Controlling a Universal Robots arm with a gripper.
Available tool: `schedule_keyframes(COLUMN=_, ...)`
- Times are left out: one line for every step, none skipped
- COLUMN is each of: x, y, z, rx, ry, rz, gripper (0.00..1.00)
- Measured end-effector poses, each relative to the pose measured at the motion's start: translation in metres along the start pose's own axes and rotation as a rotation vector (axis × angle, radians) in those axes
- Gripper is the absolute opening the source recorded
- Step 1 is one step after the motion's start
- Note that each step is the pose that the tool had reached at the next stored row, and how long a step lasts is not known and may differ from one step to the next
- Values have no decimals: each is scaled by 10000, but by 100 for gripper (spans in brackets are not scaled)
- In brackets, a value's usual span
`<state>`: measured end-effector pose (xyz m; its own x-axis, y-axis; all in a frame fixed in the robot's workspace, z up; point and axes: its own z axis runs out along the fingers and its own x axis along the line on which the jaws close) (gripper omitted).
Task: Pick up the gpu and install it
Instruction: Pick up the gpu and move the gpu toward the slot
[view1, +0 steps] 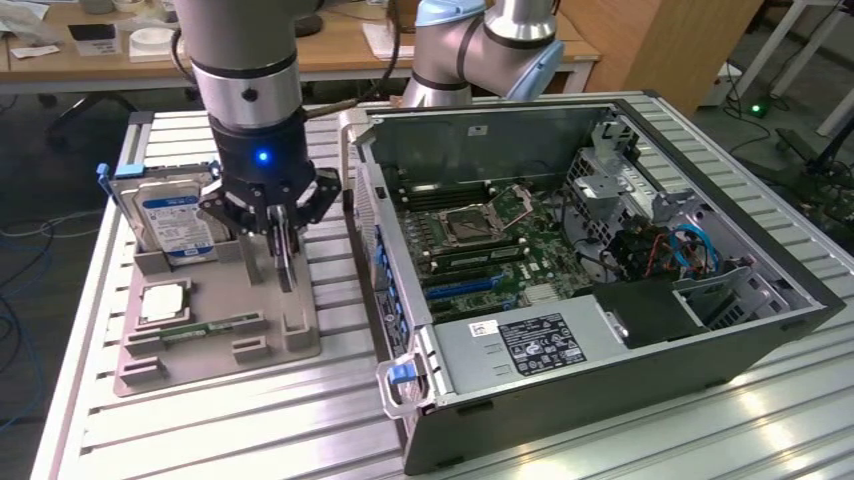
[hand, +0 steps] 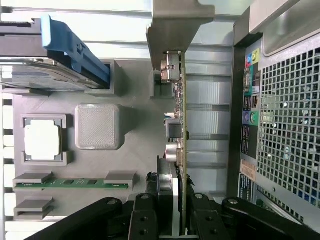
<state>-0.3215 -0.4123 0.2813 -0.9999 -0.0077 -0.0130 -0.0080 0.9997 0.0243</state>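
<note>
1. Closest in the wrist view, the pincer (hand: 172, 202) is clamped on the gpu (hand: 172, 150), which stands edge-on between its fingers.
2. On one side of the pincer, a grey tray (hand: 135, 130) carries a memory stick (hand: 70, 184); the computer case (hand: 290, 125) flanks the other side.
3. Seen from the exterior view, the pincer (view1: 280, 235) grips the gpu (view1: 284, 262) upright at the tray (view1: 227, 335), with a hard drive (view1: 174, 220) just beside it.

My black metal gripper (view1: 276, 225), blue light on wrist. Thin green circuit-board gpu (hand: 183, 125), silver bracket end. Grey plastic holder tray (view1: 214, 295), fine-lined square block. Silver hard drive (view1: 174, 220), blue/white label, blue rail. Narrow green memory stick (hand: 70, 184). Black pc case (view1: 641, 370), grid-mesh rear. Silver slatted table (view1: 200, 430).
</note>
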Motion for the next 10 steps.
schedule_keyframes(x=0, y=0, z=-19, rx=-1, ry=0, rz=0, gripper=28)
schedule_keyframes(x=-1, y=1, z=-39, rx=-2, ry=0, rz=0, gripper=28)
schedule_keyframes(x=-1, y=2, z=-63, rx=-1, ry=0, rz=0, gripper=28)
schedule_keyframes(x=-1, y=2, z=-87, rx=-1, ry=1, rz=0, gripper=28)
schedule_keyframes(x=-1, y=3, z=-109, rx=-2, ry=0, rz=0, gripper=28)
schedule_keyframes(x=-2, y=3, z=-129, rx=-2, ry=0, rz=0, gripper=28)
schedule_keyframes(x=-2, y=4, z=-147, rx=-3, ry=0, rz=0, gripper=28)
schedule_keyframes(x=-2, y=4, z=-165, rx=-2, ry=1, rz=0, gripper=28)
schedule_keyframes(x=-2, y=4, z=-177, rx=-5, ry=1, rz=0, gripper=28)
schedule_keyframes(x=-2, y=5, z=-185, rx=-8, ry=0, rz=0, gripper=28)
